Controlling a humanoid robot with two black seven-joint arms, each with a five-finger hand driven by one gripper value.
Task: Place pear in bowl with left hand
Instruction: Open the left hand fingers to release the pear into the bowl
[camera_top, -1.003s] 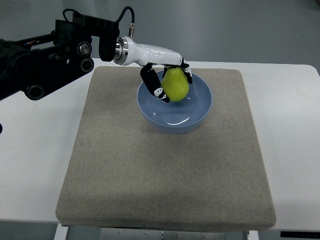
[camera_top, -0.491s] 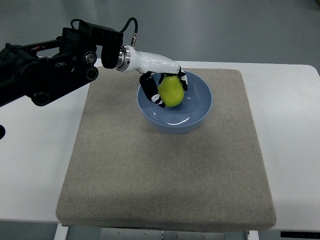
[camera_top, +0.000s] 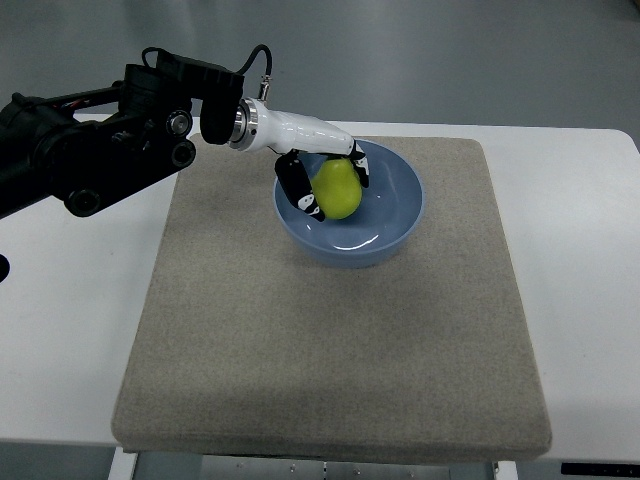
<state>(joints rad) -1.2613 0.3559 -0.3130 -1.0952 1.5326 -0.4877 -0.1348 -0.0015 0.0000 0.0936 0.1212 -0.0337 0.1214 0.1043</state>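
Now the white-shelled left hand (camera_top: 322, 185) has sunk lower than it was a second ago, carrying the yellow-green pear (camera_top: 338, 188) down inside the shallow blue bowl (camera_top: 395, 215) on the grey fabric mat (camera_top: 330, 330). Its dark fingers (camera_top: 296, 190) stay curled around the fruit, so the pear looks just short of being let go; only the release seems left.

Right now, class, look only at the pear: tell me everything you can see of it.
The pear is yellow-green, smooth and slightly glossy, with no visible stem or blemish. It sits over the left inner side of the blue bowl, held by the left hand, whose black-and-white fingers curl around its left and far sides. Whether it touches the bowl's inside cannot be told. Its near right surface is uncovered.
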